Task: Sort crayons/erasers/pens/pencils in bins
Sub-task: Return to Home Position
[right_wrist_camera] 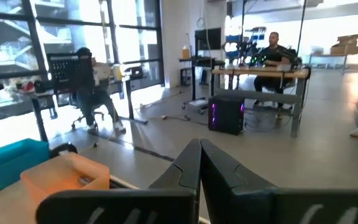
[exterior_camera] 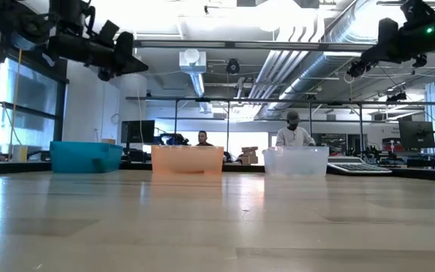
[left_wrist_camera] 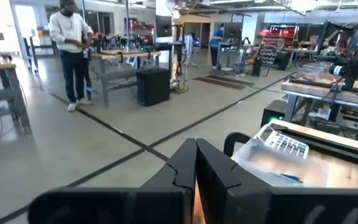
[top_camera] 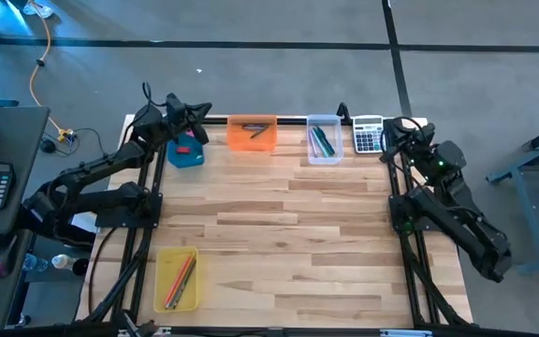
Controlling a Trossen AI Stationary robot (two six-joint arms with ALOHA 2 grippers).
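Four bins stand on the wooden table. The blue bin (top_camera: 187, 152) holds a red eraser (top_camera: 184, 147). Dark crayons lie in the orange bin (top_camera: 251, 133), green and blue pens in the clear bin (top_camera: 323, 140), and orange and red pencils in the yellow bin (top_camera: 178, 278) near the near left corner. My left gripper (top_camera: 204, 115) hangs shut, high above the far edge beside the blue bin. My right gripper (top_camera: 387, 132) is shut too, raised by the calculator. Both are empty: the fingers meet in the left wrist view (left_wrist_camera: 196, 163) and the right wrist view (right_wrist_camera: 200, 160).
A grey calculator (top_camera: 368, 134) lies at the far edge, right of the clear bin. The blue, orange and clear bins line the far edge (exterior_camera: 187, 159). The wide middle of the tabletop (top_camera: 279, 225) is bare wood. People stand and sit in the room behind.
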